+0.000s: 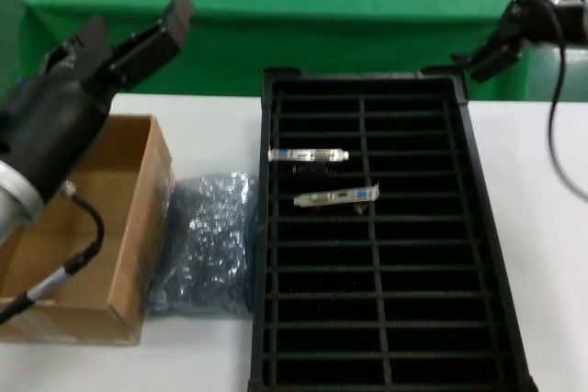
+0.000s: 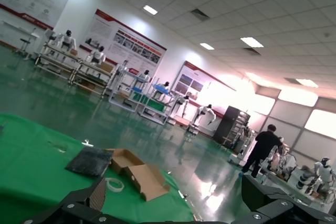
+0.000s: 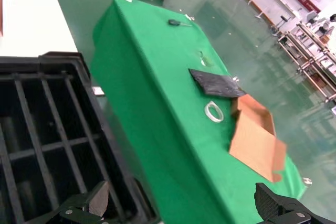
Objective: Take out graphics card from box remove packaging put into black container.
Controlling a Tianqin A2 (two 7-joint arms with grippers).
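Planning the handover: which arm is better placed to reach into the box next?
Left, probably: the left pincer hangs open above the box, while the right pincer is across the container.

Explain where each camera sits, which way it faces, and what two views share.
Head view: above, looking down at the long black slotted plastic tray and brown cardboard carton; left gripper and right gripper show.
Left wrist view: faces out across the hall; its open fingers show.
Right wrist view: faces the tray's corner; its open fingers show.
Shared: both wrist views show the green cloth table.
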